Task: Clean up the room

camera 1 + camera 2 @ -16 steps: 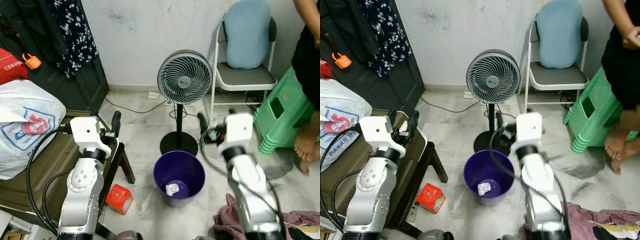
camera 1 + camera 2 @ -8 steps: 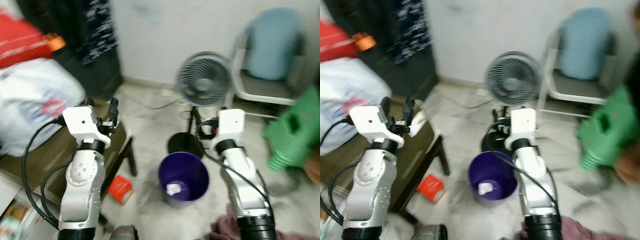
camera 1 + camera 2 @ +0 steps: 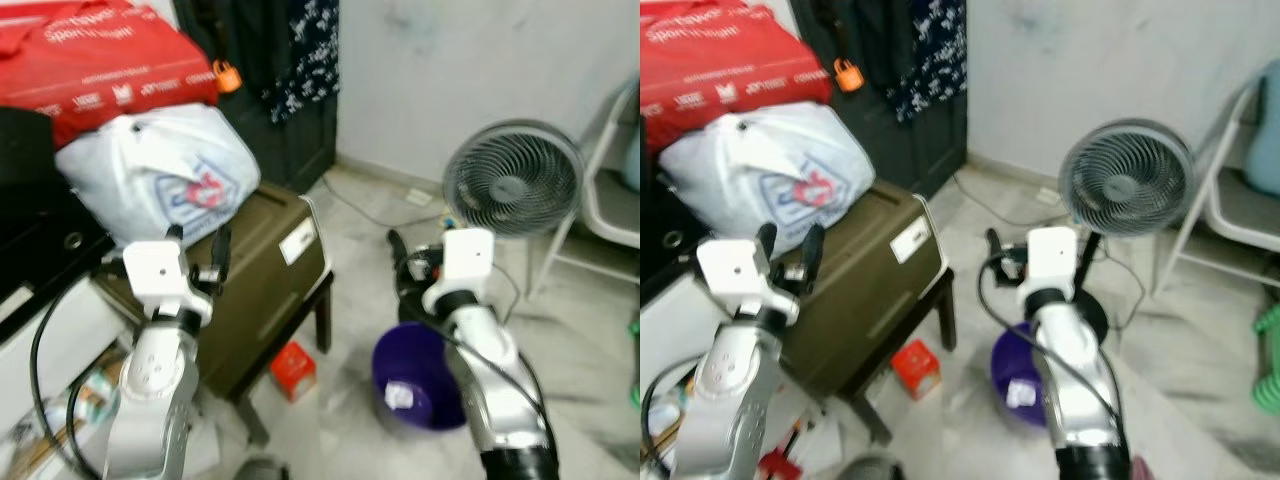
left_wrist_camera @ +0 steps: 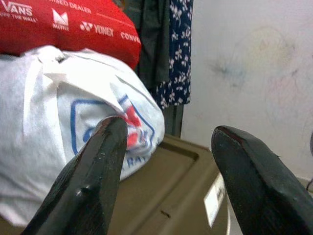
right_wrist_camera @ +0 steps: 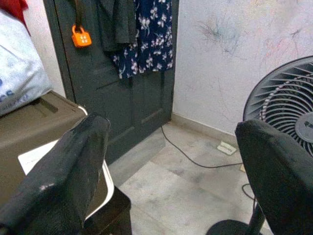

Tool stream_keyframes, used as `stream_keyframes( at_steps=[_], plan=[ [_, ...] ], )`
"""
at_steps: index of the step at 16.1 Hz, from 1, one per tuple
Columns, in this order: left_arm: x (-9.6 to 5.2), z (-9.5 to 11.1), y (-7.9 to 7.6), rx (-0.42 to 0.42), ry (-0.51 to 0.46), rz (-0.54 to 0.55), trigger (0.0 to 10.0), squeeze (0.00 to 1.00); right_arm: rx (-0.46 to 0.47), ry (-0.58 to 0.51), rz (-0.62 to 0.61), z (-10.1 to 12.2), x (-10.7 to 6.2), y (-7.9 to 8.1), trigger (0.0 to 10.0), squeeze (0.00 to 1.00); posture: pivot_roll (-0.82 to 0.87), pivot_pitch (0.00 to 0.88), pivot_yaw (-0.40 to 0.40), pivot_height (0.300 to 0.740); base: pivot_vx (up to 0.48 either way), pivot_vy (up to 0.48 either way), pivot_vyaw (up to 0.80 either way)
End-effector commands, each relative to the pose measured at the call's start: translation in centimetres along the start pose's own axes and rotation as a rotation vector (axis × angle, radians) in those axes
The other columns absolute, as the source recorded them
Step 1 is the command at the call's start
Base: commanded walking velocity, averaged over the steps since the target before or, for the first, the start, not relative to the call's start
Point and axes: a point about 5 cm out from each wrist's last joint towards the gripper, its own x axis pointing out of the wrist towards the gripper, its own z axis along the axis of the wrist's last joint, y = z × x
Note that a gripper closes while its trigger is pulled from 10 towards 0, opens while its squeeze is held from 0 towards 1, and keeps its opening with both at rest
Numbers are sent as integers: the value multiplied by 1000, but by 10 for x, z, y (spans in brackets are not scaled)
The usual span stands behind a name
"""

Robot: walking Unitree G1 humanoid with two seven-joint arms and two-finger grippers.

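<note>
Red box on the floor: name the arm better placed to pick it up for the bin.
Left, probably. The red box lies between the brown trunk and purple bin, nearer the open left gripper; the open right gripper hangs over the bin.

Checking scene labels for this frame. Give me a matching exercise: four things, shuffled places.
Things:
1. purple bucket
2. small red box
3. white plastic bag
4. orange padlock

Places:
A. on the dark door
B. on the brown box, under a red bag
C. on the floor in front of the fan
D. on the floor beside the brown box's stand

Pairs: 1-C, 2-D, 3-B, 4-A
</note>
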Motion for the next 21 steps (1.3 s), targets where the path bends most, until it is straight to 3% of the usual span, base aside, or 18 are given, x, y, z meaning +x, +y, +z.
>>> stream_keyframes(
  at_steps=[1, 10, 13, 21],
  plan=[
    [0, 3, 0, 7, -1, -3, 10000, 0, 13, -15, 26, 5, 4, 5, 10000, 0, 12, 0, 26, 740, 0, 0, 800],
    [-4, 8, 6, 44, 11, 28, 10000, 0, 16, -23, 43, 9, 7, 6, 10000, 0, 26, 0, 13, 740, 0, 0, 800],
    [-4, 9, 5, 106, 30, 23, 10000, 0, 15, -25, 47, 9, 8, 7, 10000, 0, 30, 0, 17, 740, 0, 0, 800],
    [-6, 9, 5, 108, 34, 16, 10000, 0, 18, -23, 31, 10, 7, 4, 10000, 0, 34, 0, 27, 740, 0, 0, 605]
  ],
)
